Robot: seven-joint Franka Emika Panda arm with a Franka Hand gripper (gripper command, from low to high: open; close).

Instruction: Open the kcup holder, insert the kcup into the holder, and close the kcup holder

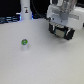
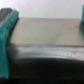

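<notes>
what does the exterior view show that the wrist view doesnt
Only the exterior view shows the kcup, small and pale with a green top, standing alone on the white table, away from the arm. It also shows the gripper from outside.

Only the wrist view shows the teal fingers up close, with a flat grey surface and a dark edge below it.

Both share the gripper and the white table; the kcup is absent from the wrist view.
</notes>
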